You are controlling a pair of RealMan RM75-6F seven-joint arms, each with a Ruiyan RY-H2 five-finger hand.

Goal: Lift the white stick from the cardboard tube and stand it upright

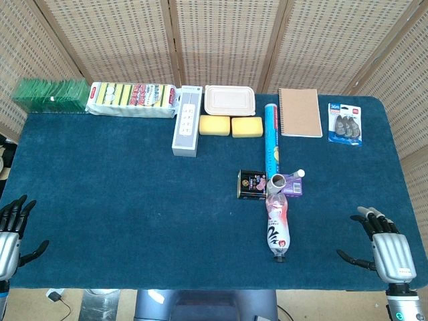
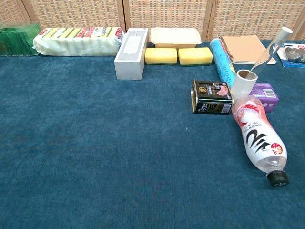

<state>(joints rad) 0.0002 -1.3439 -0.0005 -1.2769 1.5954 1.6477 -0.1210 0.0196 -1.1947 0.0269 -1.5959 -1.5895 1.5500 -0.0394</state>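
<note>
The white stick [image 2: 269, 50] is leaning out of the cardboard tube [image 2: 244, 82] — likely light, stiff, best pinched near its top — while both hands are waiting, fingers apart, holding nothing.

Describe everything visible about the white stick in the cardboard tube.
The white stick is thin and pale, with a thicker white cap-like end at the top. It leans up and to the right, its lower end inside the open mouth of the upright cardboard tube, resting on the rim. Material unclear, possibly plastic. Neither hand touches it.
</note>
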